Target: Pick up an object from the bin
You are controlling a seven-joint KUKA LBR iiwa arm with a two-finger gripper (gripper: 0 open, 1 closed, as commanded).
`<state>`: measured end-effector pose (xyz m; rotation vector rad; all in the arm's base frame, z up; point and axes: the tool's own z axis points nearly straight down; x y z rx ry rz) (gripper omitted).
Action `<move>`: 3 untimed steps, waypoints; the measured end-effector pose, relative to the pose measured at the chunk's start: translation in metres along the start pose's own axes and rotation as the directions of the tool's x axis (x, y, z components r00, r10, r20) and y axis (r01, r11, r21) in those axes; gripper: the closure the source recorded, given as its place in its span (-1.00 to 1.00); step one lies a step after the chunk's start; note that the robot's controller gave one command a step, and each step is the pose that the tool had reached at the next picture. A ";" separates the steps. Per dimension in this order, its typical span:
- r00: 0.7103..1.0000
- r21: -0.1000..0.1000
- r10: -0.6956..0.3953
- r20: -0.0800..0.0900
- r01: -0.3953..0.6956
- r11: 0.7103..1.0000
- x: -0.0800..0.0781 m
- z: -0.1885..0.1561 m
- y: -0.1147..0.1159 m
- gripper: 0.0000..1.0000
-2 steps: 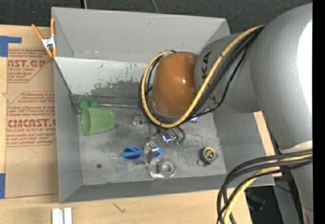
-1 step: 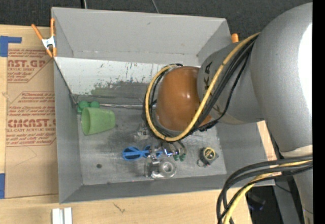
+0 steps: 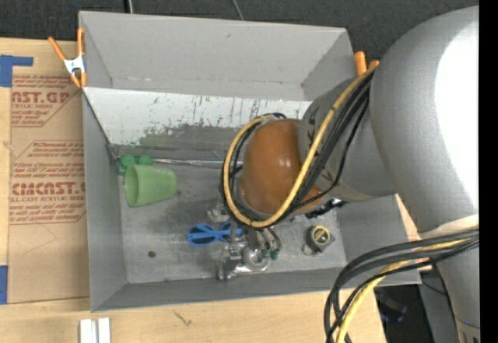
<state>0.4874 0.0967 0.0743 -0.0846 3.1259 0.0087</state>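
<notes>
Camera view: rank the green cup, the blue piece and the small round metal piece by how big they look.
1. Green cup, clearly largest.
2. Blue piece; its right end is hidden under the arm, so its full size is unsure.
3. Round metal piece, smallest.

Bin interior. The large grey robot arm (image 3: 420,124) (cut off at the frame's border) hides the right floor of the grey metal bin (image 3: 210,46); we cannot identify the small round brass-coloured object (image 3: 317,238).
</notes>
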 end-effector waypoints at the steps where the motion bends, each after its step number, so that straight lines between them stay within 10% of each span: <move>1: 1.000 0.003 -0.001 -0.008 0.001 1.000 -0.002 -0.002 0.001 -1.00; 2: 1.000 0.001 0.000 0.005 0.000 1.000 -0.006 -0.005 0.002 1.00; 3: 1.000 0.003 -0.001 -0.006 0.001 1.000 -0.010 -0.123 0.003 1.00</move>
